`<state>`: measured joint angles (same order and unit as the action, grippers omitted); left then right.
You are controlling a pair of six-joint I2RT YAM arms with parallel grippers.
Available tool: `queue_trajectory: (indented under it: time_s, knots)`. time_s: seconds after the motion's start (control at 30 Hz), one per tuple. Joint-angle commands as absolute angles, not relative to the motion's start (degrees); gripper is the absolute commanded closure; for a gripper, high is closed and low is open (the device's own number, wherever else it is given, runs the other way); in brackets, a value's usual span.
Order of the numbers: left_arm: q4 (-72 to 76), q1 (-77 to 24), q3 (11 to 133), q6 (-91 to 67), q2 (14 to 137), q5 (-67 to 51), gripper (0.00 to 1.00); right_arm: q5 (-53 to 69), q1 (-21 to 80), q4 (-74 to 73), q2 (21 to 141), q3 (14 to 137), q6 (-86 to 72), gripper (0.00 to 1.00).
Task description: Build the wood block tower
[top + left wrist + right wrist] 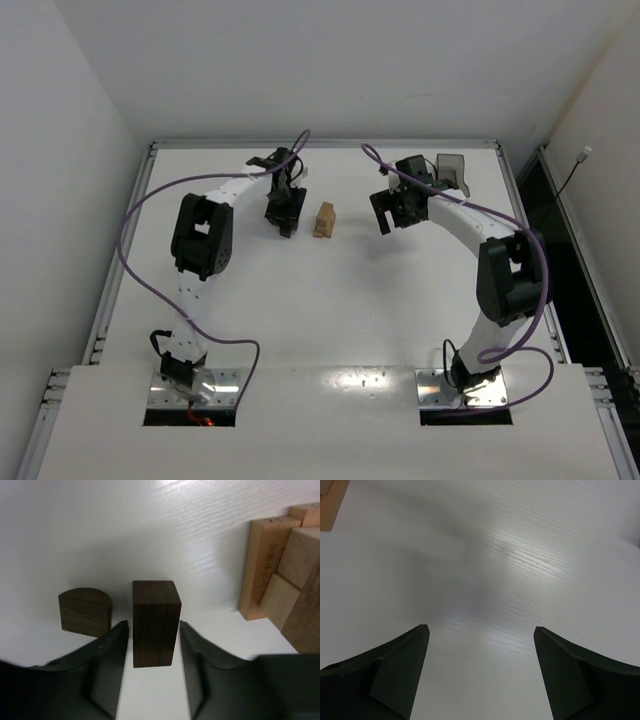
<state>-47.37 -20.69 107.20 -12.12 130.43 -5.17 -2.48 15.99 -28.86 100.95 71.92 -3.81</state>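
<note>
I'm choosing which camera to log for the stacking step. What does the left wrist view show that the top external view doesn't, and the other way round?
Only the left wrist: a dark brown block standing upright between the jaws of the left gripper, with thin gaps either side, and a dark half-round piece beside it. Only the top external: the left arm, the right arm and the grey tray at the far right. Both: the tan tower on the white table.

dark grained wood block [155,625], glossy white table [150,530]
</note>
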Motion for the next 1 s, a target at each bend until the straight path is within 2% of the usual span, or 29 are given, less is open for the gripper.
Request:
queue_trajectory:
  time_s: [0.0,0.13,0.37,0.6,0.97]
  knots:
    - [-44.5,-21.2,106.4,-11.7,127.9,-5.0,0.56,-1.8,16.3,-28.1,100.9,73.5,-3.4,0.17]
    - [-39.9,-21.2,100.0,-12.2,122.7,-2.6,0.46,-1.8,16.3,-28.1,100.9,73.5,-3.4,0.17]
    - [-25.2,-23.7,81.1,-16.0,108.7,2.1,0.46,-2.4,16.3,-28.1,100.9,73.5,-3.4,0.17]
    - [-17.7,-24.9,72.3,-17.4,103.7,4.0,0.48,-2.4,16.3,-28.1,100.4,73.5,-3.4,0.17]
    - [-13.3,-24.9,70.0,-18.1,104.8,8.7,0.54,-2.4,16.3,-28.1,100.4,73.5,-3.4,0.17]
